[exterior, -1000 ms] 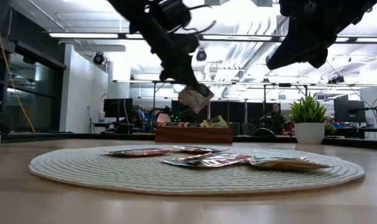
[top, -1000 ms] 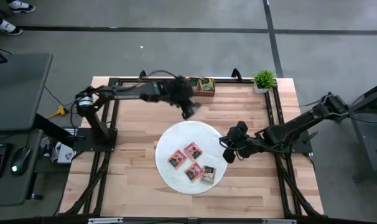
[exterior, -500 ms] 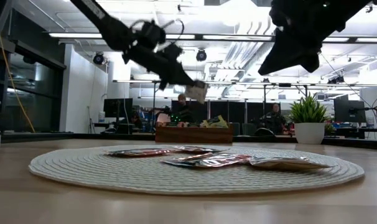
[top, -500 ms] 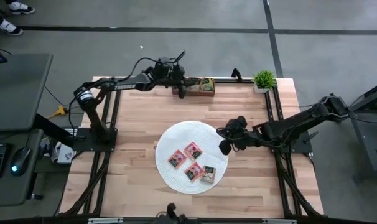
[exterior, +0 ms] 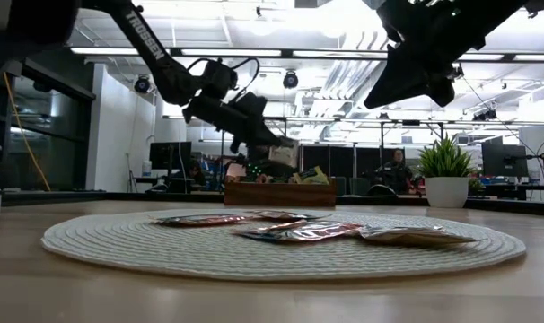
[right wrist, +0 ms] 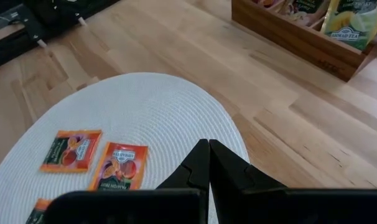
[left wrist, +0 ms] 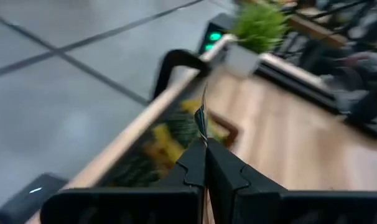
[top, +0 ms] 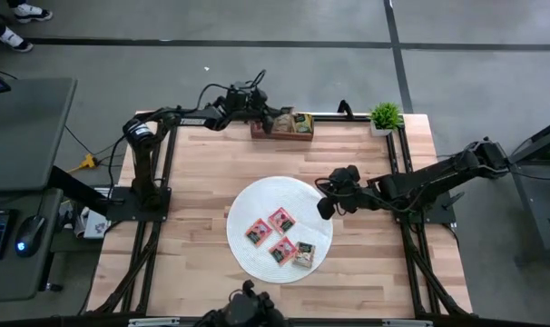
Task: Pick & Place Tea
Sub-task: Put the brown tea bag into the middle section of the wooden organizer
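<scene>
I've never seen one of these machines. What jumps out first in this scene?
Probably the round white mat mid-table, with four colourful tea packets lying flat on it. Next, the left gripper reaching to the wooden tray at the table's far edge, pinching a thin packet edge-on above it. The right gripper, shut and empty, hovers by the mat's right edge, and a small potted plant stands in the far right corner.

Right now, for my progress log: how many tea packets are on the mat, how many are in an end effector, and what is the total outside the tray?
Packets on mat: 4
Packet in left end effector: 1
Total outside tray: 5
</scene>
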Controlling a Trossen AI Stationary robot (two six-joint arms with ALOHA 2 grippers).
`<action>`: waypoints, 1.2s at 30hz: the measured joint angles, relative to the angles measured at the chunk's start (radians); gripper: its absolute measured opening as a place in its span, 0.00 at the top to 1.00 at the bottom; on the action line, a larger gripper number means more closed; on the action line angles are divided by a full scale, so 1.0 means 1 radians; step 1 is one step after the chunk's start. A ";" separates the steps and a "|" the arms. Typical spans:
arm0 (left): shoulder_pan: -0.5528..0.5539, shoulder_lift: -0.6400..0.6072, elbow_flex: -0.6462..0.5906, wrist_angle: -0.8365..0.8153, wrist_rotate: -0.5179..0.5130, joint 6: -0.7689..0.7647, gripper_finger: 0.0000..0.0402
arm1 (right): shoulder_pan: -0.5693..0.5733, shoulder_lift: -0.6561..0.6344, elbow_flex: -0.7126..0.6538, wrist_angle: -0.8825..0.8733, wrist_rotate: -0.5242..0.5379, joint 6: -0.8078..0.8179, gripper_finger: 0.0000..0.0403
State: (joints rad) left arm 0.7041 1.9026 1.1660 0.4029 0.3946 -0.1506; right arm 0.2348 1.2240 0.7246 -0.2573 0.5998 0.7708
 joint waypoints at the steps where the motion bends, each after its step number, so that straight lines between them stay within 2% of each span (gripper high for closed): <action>1: 0.001 0.000 0.000 -0.009 -0.021 0.011 1.00 | 0.000 0.000 0.000 0.000 0.003 0.006 1.00; 3: 0.000 0.000 0.000 -0.015 -0.052 0.023 1.00 | 0.000 0.000 0.000 0.000 0.003 0.011 1.00; 8: 0.021 0.001 0.001 -0.049 -0.037 -0.005 1.00 | 0.000 0.000 0.000 0.000 0.026 0.011 1.00; 11: 0.025 0.046 0.002 -0.056 -0.045 -0.022 1.00 | 0.000 0.000 0.000 0.000 0.038 0.011 1.00; 20: 0.037 0.120 0.001 0.008 0.044 -0.089 1.00 | 0.000 0.000 0.000 -0.001 0.034 0.014 1.00; 25: 0.035 0.126 0.006 0.013 0.044 -0.140 1.00 | 0.000 0.000 0.000 -0.001 0.027 0.015 1.00; 36: 0.035 0.126 0.006 0.023 0.083 -0.109 0.99 | 0.001 0.000 0.000 -0.001 0.024 0.015 1.00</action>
State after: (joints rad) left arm 0.7395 2.0289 1.1721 0.4262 0.4780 -0.2599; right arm 0.2356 1.2240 0.7246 -0.2584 0.6235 0.7856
